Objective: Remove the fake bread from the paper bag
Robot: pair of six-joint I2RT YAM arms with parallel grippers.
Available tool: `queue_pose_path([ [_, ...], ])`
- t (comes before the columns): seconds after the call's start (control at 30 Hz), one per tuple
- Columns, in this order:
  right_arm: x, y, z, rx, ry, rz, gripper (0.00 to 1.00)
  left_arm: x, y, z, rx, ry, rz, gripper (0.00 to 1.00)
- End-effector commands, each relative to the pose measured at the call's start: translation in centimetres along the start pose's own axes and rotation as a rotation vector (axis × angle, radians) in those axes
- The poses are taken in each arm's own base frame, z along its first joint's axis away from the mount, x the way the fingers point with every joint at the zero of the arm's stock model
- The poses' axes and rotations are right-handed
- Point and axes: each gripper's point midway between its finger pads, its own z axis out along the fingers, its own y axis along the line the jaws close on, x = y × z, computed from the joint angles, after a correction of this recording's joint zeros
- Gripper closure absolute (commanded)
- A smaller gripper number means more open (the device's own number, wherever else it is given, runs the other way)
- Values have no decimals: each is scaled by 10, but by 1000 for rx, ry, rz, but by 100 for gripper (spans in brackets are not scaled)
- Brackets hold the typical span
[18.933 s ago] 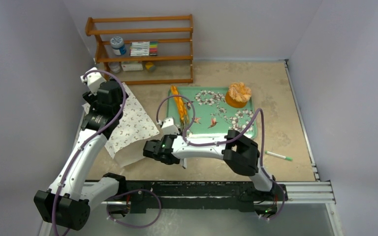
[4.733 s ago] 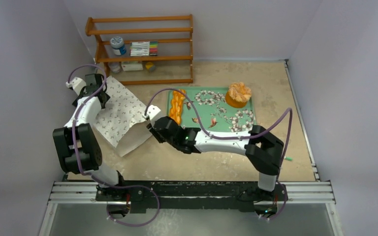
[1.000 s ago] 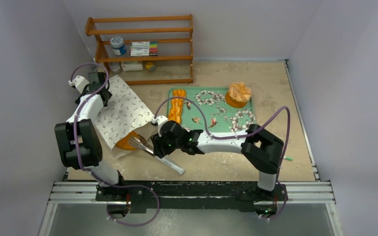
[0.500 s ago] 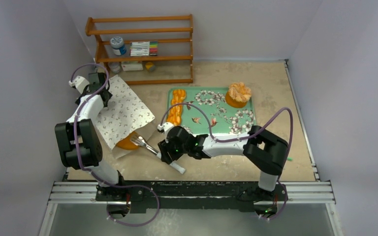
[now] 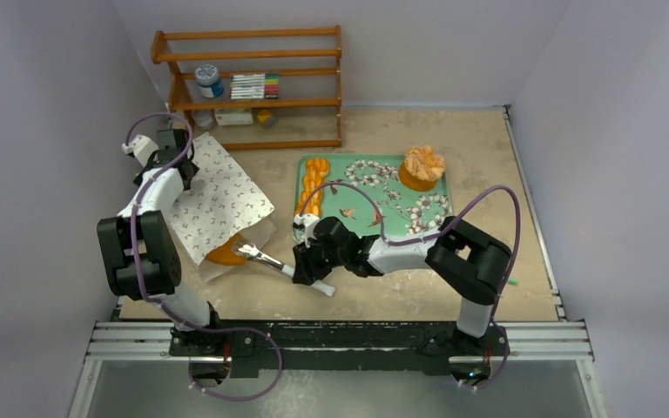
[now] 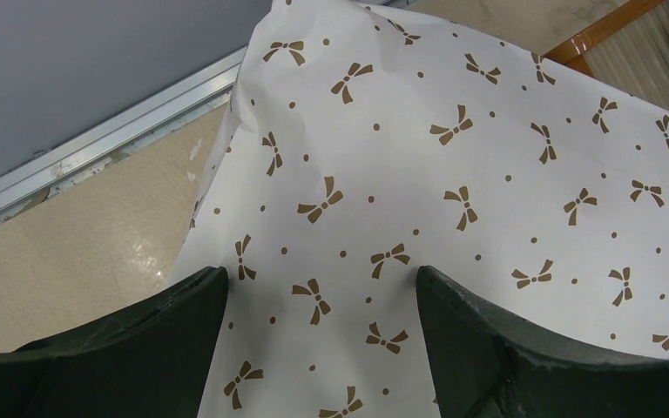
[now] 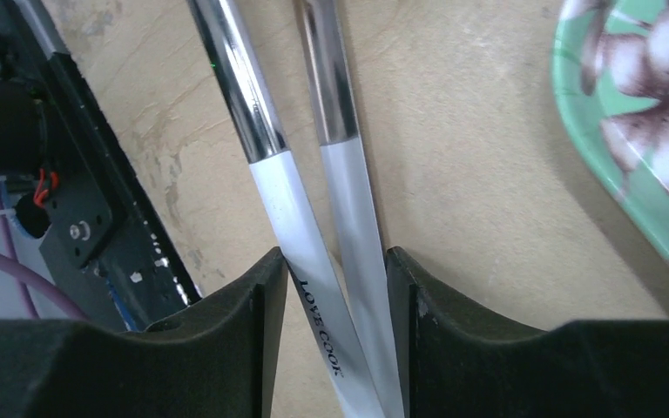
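Note:
The paper bag [image 5: 218, 205], white with small brown bows, lies flat at the left. An orange loaf of fake bread [image 5: 223, 254] shows at its open near end. My left gripper [image 5: 172, 150] stands open at the bag's far corner, its fingers spread over the printed paper [image 6: 453, 157]. My right gripper [image 5: 307, 266] is shut on white-handled metal tongs [image 5: 266, 258], both handles [image 7: 314, 252] squeezed between its fingers. The tongs' tips lie right beside the loaf. A long braided loaf [image 5: 312, 187] and a ruffled round pastry [image 5: 422, 165] lie on the green tray.
The green floral tray [image 5: 401, 218] sits right of centre, its edge [image 7: 636, 148] close to my right gripper. A wooden shelf [image 5: 253, 87] with jars and markers stands at the back. A green-tipped pen [image 5: 507, 281] lies at the right. The arms' rail runs along the near edge.
My right gripper has moved right, drawing the tongs back from the bag mouth and squeezing them narrower. The orange loaf stays at the bag's opening. The left arm has moved down and sideways.

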Motion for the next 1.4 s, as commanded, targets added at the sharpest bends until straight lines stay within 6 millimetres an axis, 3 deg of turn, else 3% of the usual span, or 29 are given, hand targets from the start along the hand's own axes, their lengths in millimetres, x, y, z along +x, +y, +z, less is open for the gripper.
queue_pose_path([
  [0.0, 11, 9, 7, -79, 27, 11, 55, 2, -18, -3, 69, 4, -24, 21],
  [0.13, 23, 7, 12, -93, 58, 22, 63, 3, -18, -3, 71, 8, -27, 22],
  [0.23, 28, 6, 15, -94, 70, 23, 75, 3, -18, -5, 75, 8, -28, 22],
  [0.5, 29, 5, 17, -95, 69, 29, 100, 3, -17, -6, 75, 7, -27, 22],
  [0.87, 19, 10, 8, -41, 33, -18, 100, 1, -21, -10, 95, 6, -40, 22],
  [1.17, -6, 23, 0, 353, -63, -265, 100, -5, -24, -15, 112, -1, -52, 22],
  [1.37, -1, 17, -10, 649, -84, -411, 100, -9, -25, -20, 124, -4, -60, 22],
])
